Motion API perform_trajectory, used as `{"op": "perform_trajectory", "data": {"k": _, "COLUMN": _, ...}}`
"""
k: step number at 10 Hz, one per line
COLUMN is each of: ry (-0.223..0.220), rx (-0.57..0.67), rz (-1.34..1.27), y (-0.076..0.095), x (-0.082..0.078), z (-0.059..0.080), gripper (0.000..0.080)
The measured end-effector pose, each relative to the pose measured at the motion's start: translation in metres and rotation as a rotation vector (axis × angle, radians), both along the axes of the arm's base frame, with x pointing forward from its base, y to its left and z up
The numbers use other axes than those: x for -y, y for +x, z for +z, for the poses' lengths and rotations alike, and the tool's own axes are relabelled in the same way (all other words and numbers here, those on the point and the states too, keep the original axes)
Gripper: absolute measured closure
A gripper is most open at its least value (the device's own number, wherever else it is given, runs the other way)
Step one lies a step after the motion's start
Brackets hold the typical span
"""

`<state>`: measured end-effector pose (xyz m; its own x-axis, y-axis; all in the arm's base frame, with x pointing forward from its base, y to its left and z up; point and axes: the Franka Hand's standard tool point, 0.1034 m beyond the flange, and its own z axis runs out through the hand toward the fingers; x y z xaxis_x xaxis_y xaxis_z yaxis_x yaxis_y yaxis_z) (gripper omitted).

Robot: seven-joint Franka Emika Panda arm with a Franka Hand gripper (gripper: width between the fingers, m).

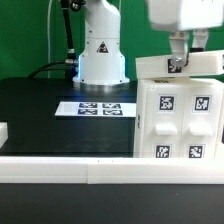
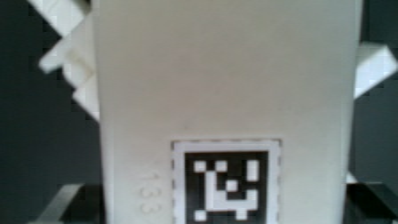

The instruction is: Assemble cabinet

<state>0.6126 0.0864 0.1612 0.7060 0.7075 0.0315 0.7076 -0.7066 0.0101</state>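
Nearest me one white rail (image 1: pixel 110 172) along the table (image 1: pixel 40 110) edge, one cabinet (image 1: pixel 180 115) behind it showing four tags, one flat panel (image 1: pixel 178 66) on top, my gripper (image 1: pixel 176 64) down on that panel, grip I cannot tell, one marker board (image 1: pixel 95 108) beyond the cabinet, interior hidden

The exterior view looked low across the table (image 1: pixel 40 100), facing the arm's base. The wrist view sat very close to the panel on top of the cabinet (image 1: pixel 178 110), apparently the shared part.
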Motion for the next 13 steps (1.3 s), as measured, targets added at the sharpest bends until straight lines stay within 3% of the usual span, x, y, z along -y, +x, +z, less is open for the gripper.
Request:
{"op": "perform_trajectory", "data": {"k": 3, "ry": 0.025, "rx": 0.034, "rz": -0.393, "y": 0.0036, "x": -0.0019, "z": -0.0011, "gripper": 0.0238}}
{"op": "perform_trajectory", "data": {"k": 9, "ry": 0.058, "rx": 0.032, "rz": -0.910, "y": 0.0061, "x": -0.0008, "z": -0.0007, "gripper": 0.0236}}
{"op": "perform_trajectory", "data": {"k": 13, "ry": 0.137, "rx": 0.017, "rz": -1.518, "y": 0.0029, "x": 0.0048, "z": -0.0021, "gripper": 0.0236}}
